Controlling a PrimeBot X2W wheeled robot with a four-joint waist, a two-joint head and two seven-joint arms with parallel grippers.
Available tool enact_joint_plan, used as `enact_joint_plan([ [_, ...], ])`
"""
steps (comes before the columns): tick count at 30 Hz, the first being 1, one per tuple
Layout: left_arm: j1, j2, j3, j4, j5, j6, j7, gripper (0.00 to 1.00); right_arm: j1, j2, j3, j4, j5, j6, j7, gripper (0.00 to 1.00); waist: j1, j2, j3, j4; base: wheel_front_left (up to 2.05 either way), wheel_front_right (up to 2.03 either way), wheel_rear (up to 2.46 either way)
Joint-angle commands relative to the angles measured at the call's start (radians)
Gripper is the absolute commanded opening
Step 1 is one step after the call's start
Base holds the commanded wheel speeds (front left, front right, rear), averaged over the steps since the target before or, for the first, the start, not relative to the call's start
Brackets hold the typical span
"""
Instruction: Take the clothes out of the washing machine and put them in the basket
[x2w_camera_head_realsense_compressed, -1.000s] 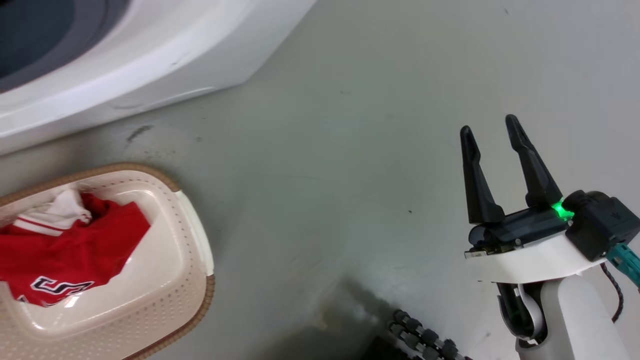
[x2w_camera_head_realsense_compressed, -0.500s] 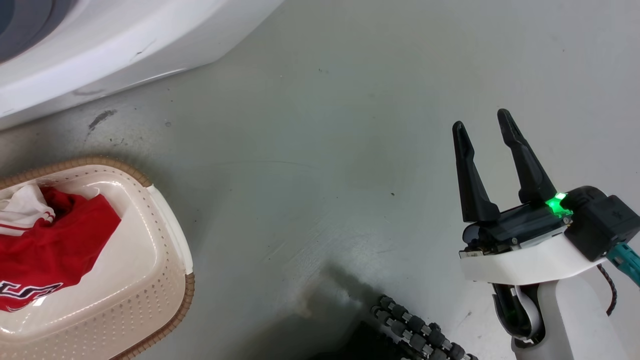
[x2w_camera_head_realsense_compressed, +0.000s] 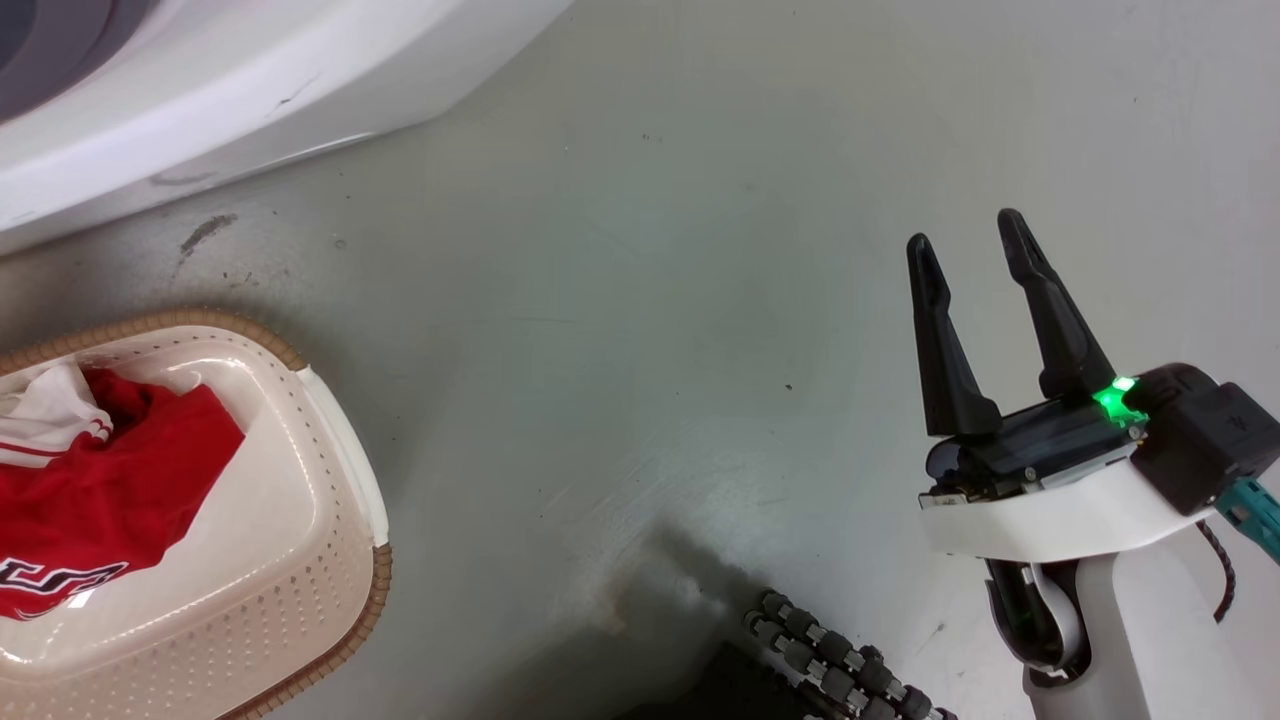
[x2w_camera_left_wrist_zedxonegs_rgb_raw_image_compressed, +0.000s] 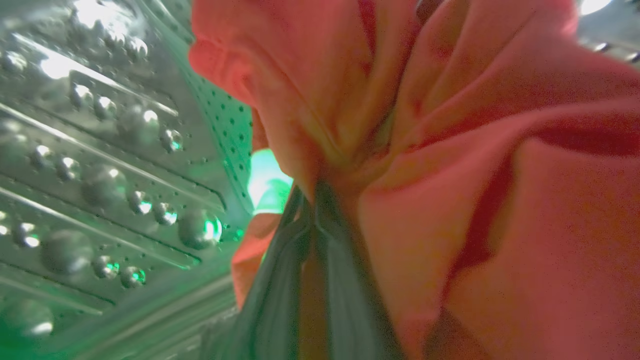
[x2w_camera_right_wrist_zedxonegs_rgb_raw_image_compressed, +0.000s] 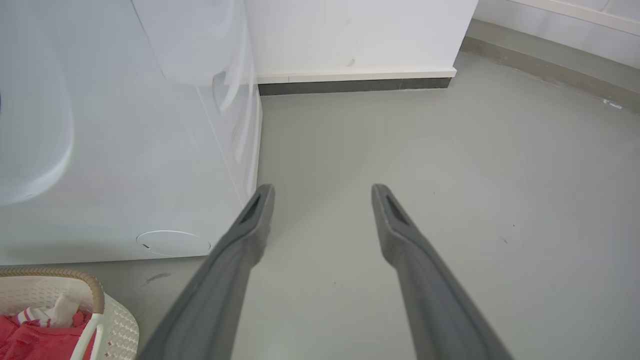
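Observation:
A red jersey (x2w_camera_head_realsense_compressed: 90, 490) with dark lettering lies in the cream basket (x2w_camera_head_realsense_compressed: 340, 560) at the lower left of the head view; the basket (x2w_camera_right_wrist_zedxonegs_rgb_raw_image_compressed: 112, 325) and jersey (x2w_camera_right_wrist_zedxonegs_rgb_raw_image_compressed: 30, 340) also show at the right wrist view's bottom left. The white washing machine (x2w_camera_head_realsense_compressed: 230, 90) stands behind it. Inside the perforated steel drum (x2w_camera_left_wrist_zedxonegs_rgb_raw_image_compressed: 100, 165), my left gripper (x2w_camera_left_wrist_zedxonegs_rgb_raw_image_compressed: 312, 195) is shut on a bunched red garment (x2w_camera_left_wrist_zedxonegs_rgb_raw_image_compressed: 475, 165). My right gripper (x2w_camera_head_realsense_compressed: 970, 245) hangs open over bare floor, fingers (x2w_camera_right_wrist_zedxonegs_rgb_raw_image_compressed: 250, 225) apart with nothing between them.
Grey floor (x2w_camera_head_realsense_compressed: 650, 300) stretches between the basket and my right arm. A white wall with a dark skirting (x2w_camera_right_wrist_zedxonegs_rgb_raw_image_compressed: 350, 85) stands beyond the washing machine (x2w_camera_right_wrist_zedxonegs_rgb_raw_image_compressed: 125, 125). A black ribbed part (x2w_camera_head_realsense_compressed: 840, 660) of the robot's base sits at the bottom edge.
The head camera has shifted, so the basket and washing machine sit further left in the picture. My right gripper stays open in about the same place.

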Motion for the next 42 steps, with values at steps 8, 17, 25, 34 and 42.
enact_joint_plan([
  [8, 0.038, -0.002, 0.014, 0.011, 0.025, 0.014, -0.251, 0.00, -0.022, 0.002, -0.027, 0.013, -0.044, -0.001, -0.003, 1.00, -0.0001, 0.0000, -0.067, 0.033, 0.00, 0.00, 0.00],
  [17, 0.118, -0.083, 0.014, 0.079, 0.019, 0.009, -0.529, 0.00, -0.008, 0.001, -0.104, 0.018, -0.125, -0.001, -0.003, 1.00, -0.0001, 0.0000, -0.172, 0.134, 0.00, 0.00, 0.00],
  [25, 0.283, -0.168, 0.002, 0.141, -0.002, 0.006, -0.781, 0.00, 0.025, 0.001, -0.150, 0.031, -0.187, -0.001, -0.002, 1.00, -0.0001, 0.0000, -0.306, 0.226, 0.00, 0.00, 0.00],
  [34, 0.449, -0.245, -0.019, 0.163, 0.009, 0.026, -1.013, 0.00, 0.068, 0.001, -0.171, 0.052, -0.226, -0.001, -0.002, 1.00, -0.0001, 0.0000, -0.437, 0.303, 0.00, 0.00, 0.00],
  [42, 0.583, -0.260, 0.014, 0.012, 0.070, 0.093, -1.054, 0.00, 0.105, 0.001, -0.182, 0.067, -0.245, -0.001, -0.002, 1.00, -0.0001, 0.0000, -0.519, 0.340, 0.00, 0.00, 0.00],
])
